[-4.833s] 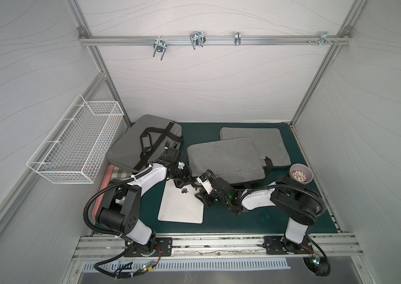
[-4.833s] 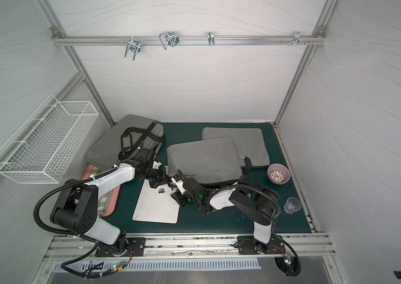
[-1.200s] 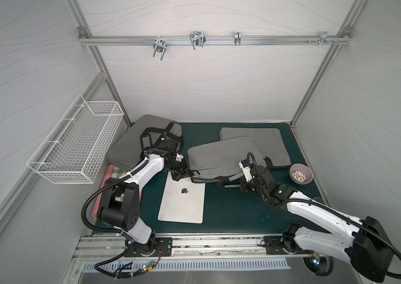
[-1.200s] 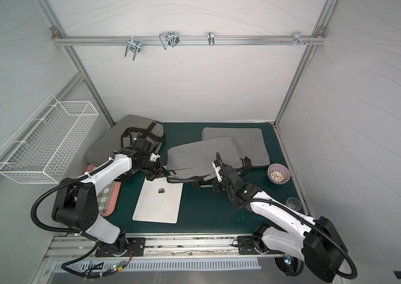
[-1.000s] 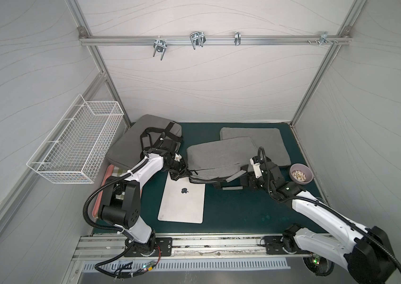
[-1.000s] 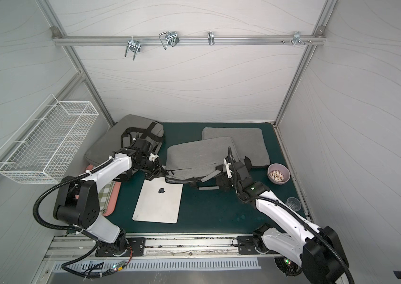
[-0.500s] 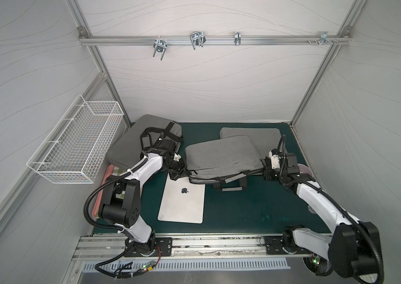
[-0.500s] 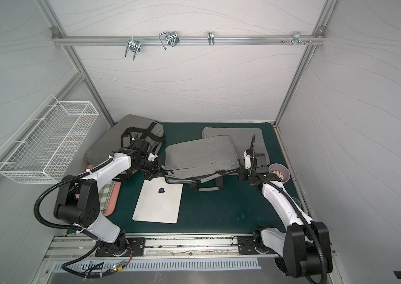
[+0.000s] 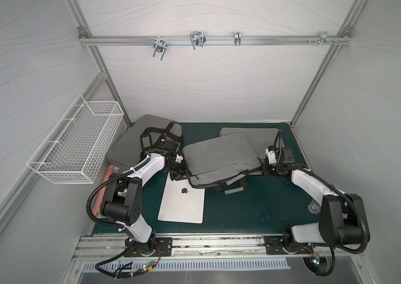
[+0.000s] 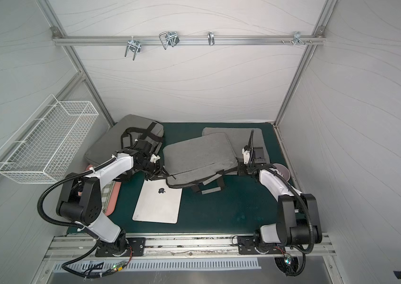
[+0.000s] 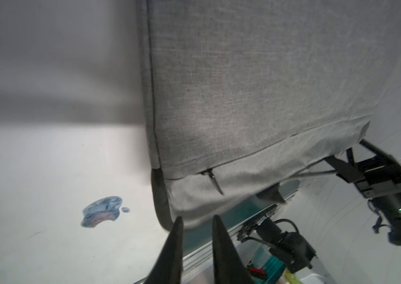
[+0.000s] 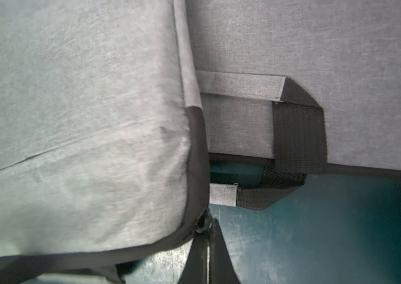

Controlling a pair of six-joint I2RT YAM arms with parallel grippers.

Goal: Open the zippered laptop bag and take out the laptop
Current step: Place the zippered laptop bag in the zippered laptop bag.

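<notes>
status: laptop [image 9: 182,201] is out on the green mat [image 9: 243,211], lying flat, between the laptop bag [image 9: 219,157] and the front rail. its far end is tucked under the bag's near corner on my left side, so the bag overlaps it. both top views show that.

left gripper [image 11: 197,218]: jaws a little apart, nothing between them. the fingers [image 11: 177,236] sit just off that bag corner, with the laptop lid right beside and below. in a top view the left gripper [image 9: 181,175] is at the seam where bag meets laptop.

right gripper [image 12: 206,222]: jaws together, pinched on what looks like the zipper pull [image 12: 202,222] at the bag's opposite corner. in a top view it [image 10: 240,169] is on the far side of the bag, well apart from the laptop.

what the next move turns on:
- laptop lies on the rail side of my left jaws, touching distance. the whole bag sits between it and my right jaws.
- long axis looks to run rail-to-back-wall, slightly skewed. not certain, since one end is hidden.
- left arm is clearly nearer.

my call: task is nearly done. what's left is clearing the overlap, either sliding the laptop toward the rail along its long axis or pulling the bag corner off it. risk: thin flat lid, poor purchase from above.
</notes>
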